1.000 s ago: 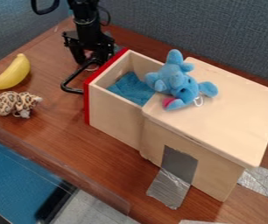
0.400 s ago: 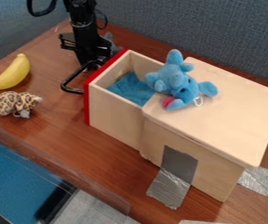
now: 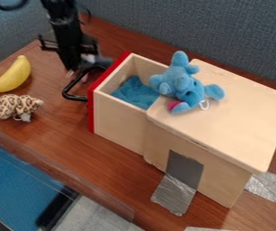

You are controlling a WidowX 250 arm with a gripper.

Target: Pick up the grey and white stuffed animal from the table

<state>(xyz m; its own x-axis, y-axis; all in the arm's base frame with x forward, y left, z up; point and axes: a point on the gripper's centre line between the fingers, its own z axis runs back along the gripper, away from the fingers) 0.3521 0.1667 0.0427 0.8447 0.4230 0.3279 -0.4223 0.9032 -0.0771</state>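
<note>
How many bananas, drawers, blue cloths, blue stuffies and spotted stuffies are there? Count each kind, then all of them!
Banana: 1
Drawer: 1
Blue cloth: 1
Blue stuffie: 1
Spotted stuffie: 1
Total: 5

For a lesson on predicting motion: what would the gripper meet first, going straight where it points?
Likely the tabletop, near the black handle; the gripper points down there, though depth is unclear and the grey thing beside it might come first.

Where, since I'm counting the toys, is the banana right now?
In the camera view, the banana lies on the table near the picture's left edge, just beyond the spotted plush toy.
</note>
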